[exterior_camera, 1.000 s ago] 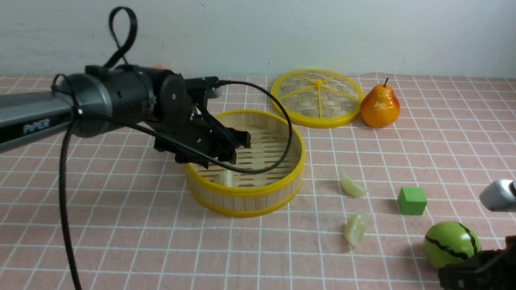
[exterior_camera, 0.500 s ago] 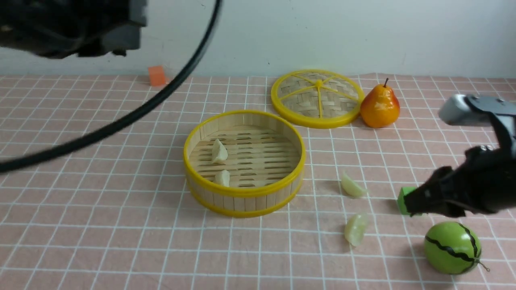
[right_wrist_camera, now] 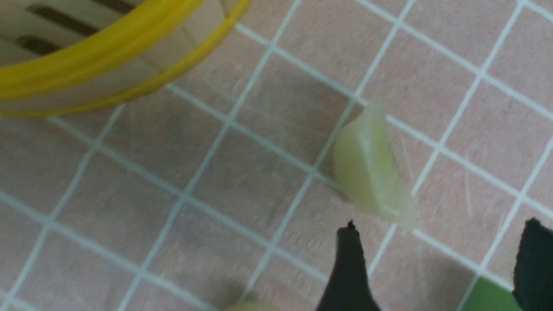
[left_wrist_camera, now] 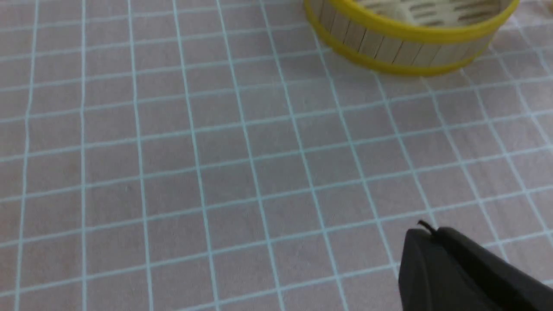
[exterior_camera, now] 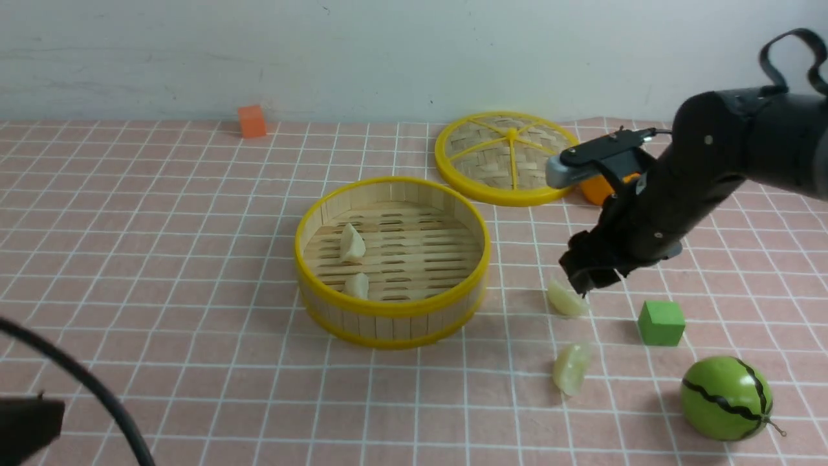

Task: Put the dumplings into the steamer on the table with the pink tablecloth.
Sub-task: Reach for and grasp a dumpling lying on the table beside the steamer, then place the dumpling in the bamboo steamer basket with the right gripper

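Your right gripper [exterior_camera: 584,283] hangs wide open and empty above the pale crescent dumpling [exterior_camera: 566,300] right of the yellow-rimmed bamboo steamer [exterior_camera: 391,309]. Closing off-centre can squirt it away.

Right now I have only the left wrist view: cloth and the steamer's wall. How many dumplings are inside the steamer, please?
Observer: Two. A first dumpling lies toward the back of the steamer, and a second dumpling lies by its front wall.
Operator: And the others?
Observer: Two lie on the cloth to the right of the steamer, a far dumpling and a near dumpling.
Operator: Is the right tool busy?
Observer: The right tool is open and empty. It is close to the far dumpling, not yet around it.
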Motion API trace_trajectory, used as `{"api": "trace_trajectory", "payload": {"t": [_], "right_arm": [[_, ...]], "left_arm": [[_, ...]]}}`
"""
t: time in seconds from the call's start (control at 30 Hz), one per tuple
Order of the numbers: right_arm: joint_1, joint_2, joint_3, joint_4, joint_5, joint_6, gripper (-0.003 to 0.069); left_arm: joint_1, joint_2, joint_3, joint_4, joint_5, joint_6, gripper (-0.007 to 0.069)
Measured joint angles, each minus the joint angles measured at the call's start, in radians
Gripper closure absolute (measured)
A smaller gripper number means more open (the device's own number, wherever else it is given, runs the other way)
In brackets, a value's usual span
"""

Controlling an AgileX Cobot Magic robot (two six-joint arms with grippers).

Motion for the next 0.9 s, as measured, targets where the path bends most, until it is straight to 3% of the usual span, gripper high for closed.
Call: {"api": "trace_trajectory", "payload": {"t": [0.27, 0.33, 0.5, 0.73, 0.9], "right_arm": [[0.026, 0.157, -0.040, 0.012, -0.016, 0.019, 0.0184], [0.029, 0.166, -0.043, 0.007, -0.026, 0.020, 0.0228], [0.029, 0.166, -0.048, -0.020, -0.017, 0.020, 0.0438], [0.029, 0.116, -0.153, -0.036, 0.071, -0.013, 0.0434], [0.035, 0.082, -0.257, 0.028, 0.103, -0.094, 0.0434]], "left_arm": [[0.000, -0.092, 0.170, 0.013, -0.256, 0.000, 0.0638], [0.000, -0.104, 0.179, 0.014, -0.286, 0.000, 0.0638], [0.000, -0.109, 0.182, 0.021, -0.304, 0.000, 0.0638], [0.000, -0.109, 0.182, 0.040, -0.309, 0.000, 0.0638], [0.000, -0.109, 0.182, 0.044, -0.313, 0.000, 0.0638]]}}
